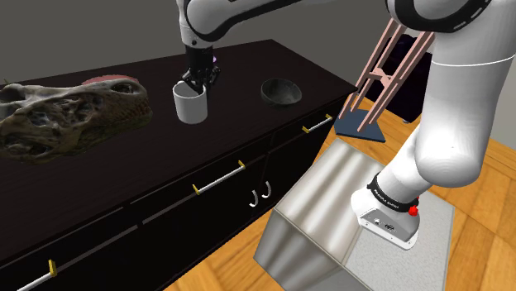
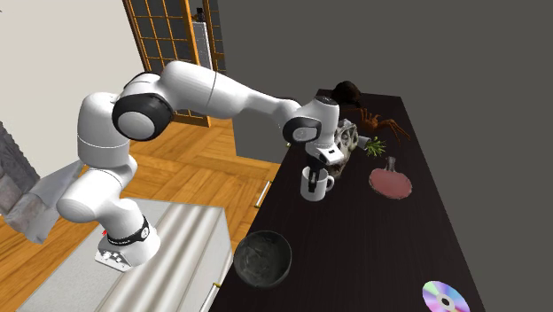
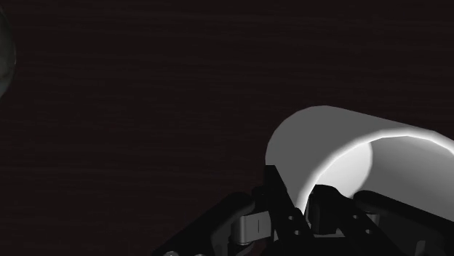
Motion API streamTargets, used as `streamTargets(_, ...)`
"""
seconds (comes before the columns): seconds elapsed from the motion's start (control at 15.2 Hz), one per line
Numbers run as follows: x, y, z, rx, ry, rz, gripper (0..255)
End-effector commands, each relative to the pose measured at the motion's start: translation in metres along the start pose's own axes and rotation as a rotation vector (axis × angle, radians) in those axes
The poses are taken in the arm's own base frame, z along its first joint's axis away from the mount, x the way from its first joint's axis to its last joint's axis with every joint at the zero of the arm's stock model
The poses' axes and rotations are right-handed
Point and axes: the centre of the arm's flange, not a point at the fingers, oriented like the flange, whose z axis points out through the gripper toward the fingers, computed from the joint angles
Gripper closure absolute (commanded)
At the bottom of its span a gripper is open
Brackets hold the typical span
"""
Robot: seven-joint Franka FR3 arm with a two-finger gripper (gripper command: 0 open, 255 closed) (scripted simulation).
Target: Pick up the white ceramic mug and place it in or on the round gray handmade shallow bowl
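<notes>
A white mug (image 1: pixel 189 104) stands upright on the dark cabinet top (image 1: pixel 240 140), its handle (image 2: pixel 330 184) pointing to the second exterior view's right. My black gripper (image 1: pixel 197 81) comes down on its rim from above. In the wrist view the gripper (image 3: pixel 297 207) is shut on the mug's wall (image 3: pixel 327 138), one finger outside and one inside. The gripper (image 2: pixel 317 163) sits right over the mug (image 2: pixel 313 184). The round dark grey shallow bowl (image 1: pixel 281 91) lies apart from the mug, toward the shoulder view's right. The bowl (image 2: pixel 262 259) is nearer the camera in the second exterior view.
A large skull-like head (image 1: pixel 70 116) lies left of the mug in the shoulder view. A pink paddle (image 2: pixel 390 182), a green sprig (image 2: pixel 375 145), a spider figure (image 2: pixel 377 120) and a disc (image 2: pixel 445 298) share the top. The metal stand (image 1: pixel 331 223) is lower right.
</notes>
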Motion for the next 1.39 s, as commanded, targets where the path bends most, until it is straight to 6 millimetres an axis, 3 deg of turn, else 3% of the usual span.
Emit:
streamTargets(0.0,-0.001,-0.001,-0.012,0.0,0.0,0.0,255)
streamTargets(1.32,-0.005,0.0,-0.117,0.0,0.0,0.0,255)
